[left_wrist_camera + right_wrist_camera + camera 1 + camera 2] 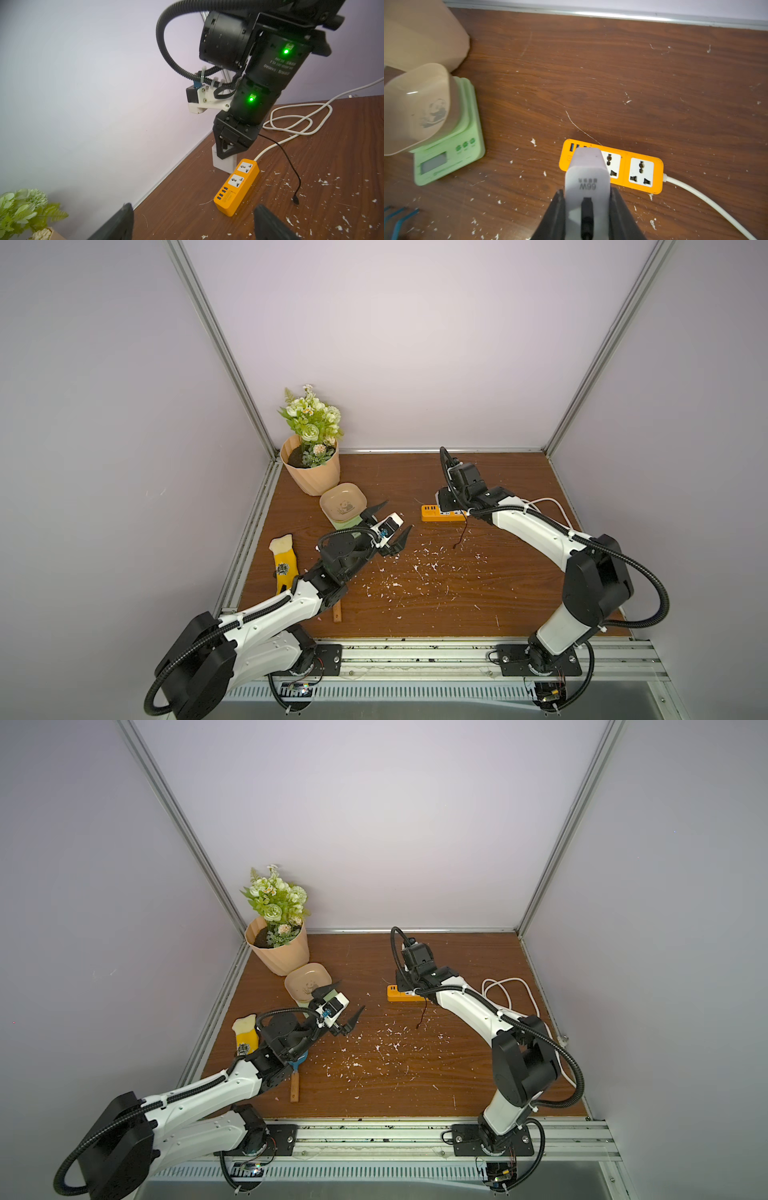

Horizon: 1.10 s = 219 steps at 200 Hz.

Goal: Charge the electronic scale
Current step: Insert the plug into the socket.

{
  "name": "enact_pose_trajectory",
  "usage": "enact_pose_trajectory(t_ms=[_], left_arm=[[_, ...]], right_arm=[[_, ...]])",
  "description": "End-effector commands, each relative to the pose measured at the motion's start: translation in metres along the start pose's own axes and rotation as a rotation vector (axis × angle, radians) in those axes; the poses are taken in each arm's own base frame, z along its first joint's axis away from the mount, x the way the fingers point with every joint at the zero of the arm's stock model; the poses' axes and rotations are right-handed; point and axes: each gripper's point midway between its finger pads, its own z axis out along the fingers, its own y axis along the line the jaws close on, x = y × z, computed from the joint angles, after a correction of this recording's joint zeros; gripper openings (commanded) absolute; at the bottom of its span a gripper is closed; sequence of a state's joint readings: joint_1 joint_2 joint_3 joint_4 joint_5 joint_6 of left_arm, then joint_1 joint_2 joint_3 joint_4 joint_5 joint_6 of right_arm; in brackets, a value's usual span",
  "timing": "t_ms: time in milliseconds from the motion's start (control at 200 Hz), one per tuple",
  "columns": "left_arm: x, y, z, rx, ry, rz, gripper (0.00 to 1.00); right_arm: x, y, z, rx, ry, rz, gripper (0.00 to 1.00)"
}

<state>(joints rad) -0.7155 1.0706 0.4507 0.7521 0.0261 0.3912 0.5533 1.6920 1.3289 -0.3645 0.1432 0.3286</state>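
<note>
The small pale green rectangular electronic scale (452,153) sat on the brown wood-grain table (478,593), at its far left, just beside the ribbed peach flower pot (311,477). Its long axis ran diagonally. The beige panda-print tray (343,502) sat on the end nearest the pot, and the grey display (433,162) and green buttons pointed toward the table's front centre.

The left gripper (398,515) hovered over the display end, its black claw spread wide and empty. Well apart to the right lay the orange plastic power strip (633,166). Just over it, the right gripper (586,207) was clamped on the small white cube charger (586,172), held clear of the sockets. A thin black cable (288,162) hung from the charger, and its free plug lay on the table. White flecks littered the wood.
</note>
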Motion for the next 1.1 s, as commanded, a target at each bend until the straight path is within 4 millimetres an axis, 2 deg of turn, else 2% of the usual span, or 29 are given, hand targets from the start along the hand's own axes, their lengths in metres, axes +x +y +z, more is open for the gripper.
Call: enact_pose_trajectory(t_ms=[0,265,746,941,1091], left_arm=[[-0.013,0.015,-0.004,-0.055,-0.046,-0.016,0.91],[-0.011,0.014,-0.008,-0.055,-0.037,-0.003,0.9],[-0.011,0.011,-0.01,-0.038,-0.044,0.015,0.9],[-0.01,0.011,-0.01,-0.039,-0.038,0.018,0.9],[-0.009,0.011,-0.01,-0.04,-0.032,0.02,0.9]], right_arm=[[-0.023,-0.01,-0.008,0.086,-0.064,0.066,0.08],[-0.015,-0.008,0.019,0.103,-0.008,0.095,0.08],[0.002,-0.022,0.033,0.208,0.041,0.115,0.05],[0.01,-0.014,0.042,0.166,0.071,0.122,0.06],[0.01,-0.008,0.042,0.134,0.073,0.132,0.06]])
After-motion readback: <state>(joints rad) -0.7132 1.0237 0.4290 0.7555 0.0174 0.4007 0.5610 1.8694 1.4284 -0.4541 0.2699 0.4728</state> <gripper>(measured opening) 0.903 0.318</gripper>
